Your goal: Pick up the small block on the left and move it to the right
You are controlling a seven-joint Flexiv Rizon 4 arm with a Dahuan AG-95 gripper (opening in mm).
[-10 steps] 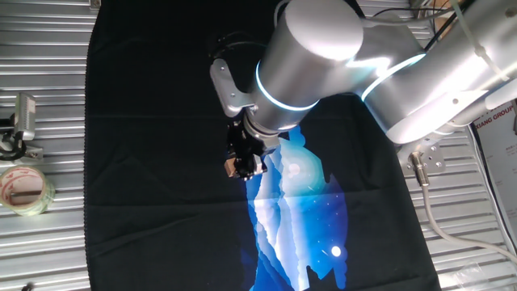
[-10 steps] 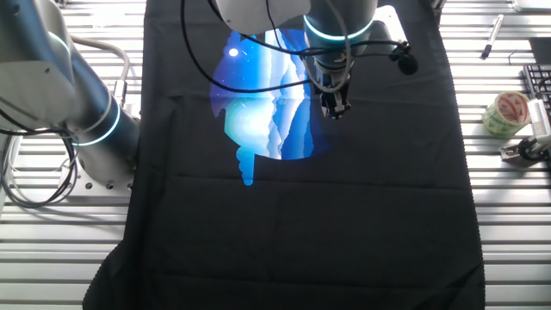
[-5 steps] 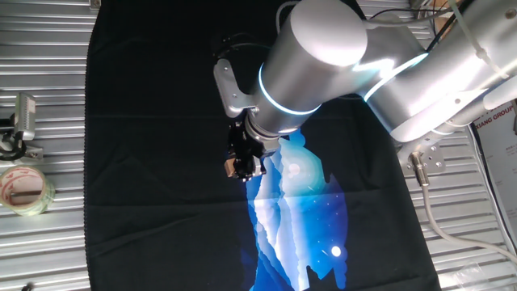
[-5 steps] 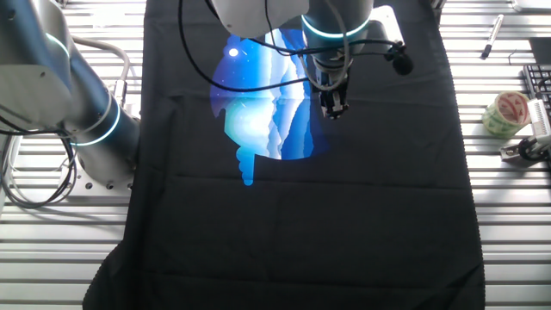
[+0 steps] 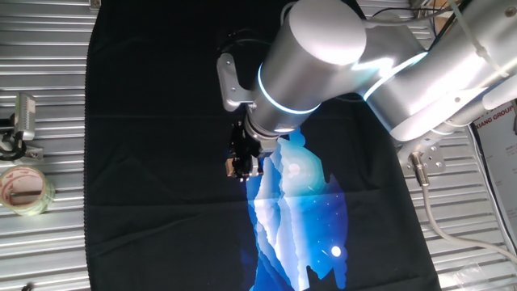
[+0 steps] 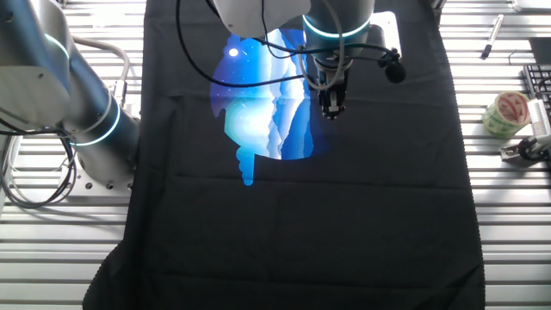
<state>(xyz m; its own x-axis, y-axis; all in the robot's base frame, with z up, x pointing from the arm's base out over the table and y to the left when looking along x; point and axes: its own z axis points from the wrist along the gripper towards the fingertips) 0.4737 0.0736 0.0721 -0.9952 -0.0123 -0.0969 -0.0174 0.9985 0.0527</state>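
flanking black cloth (image 5: pixel 145 162): tape roll (image 5: pixel 24 187)

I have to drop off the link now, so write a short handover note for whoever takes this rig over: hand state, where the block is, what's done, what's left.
Hand: shut on the small block, a tan bit showing between the fingertips in one fixed view; in the other fixed view the hand hides it.
Position: hand sits low over the black cloth, at the edge of the blue print. Whether the block clears the cloth cannot be told.
Done: block grasped.
Left: carry it to the right side, set it down, open the hand.
Off the cloth: a tape roll on the slatted table; not part of the job.
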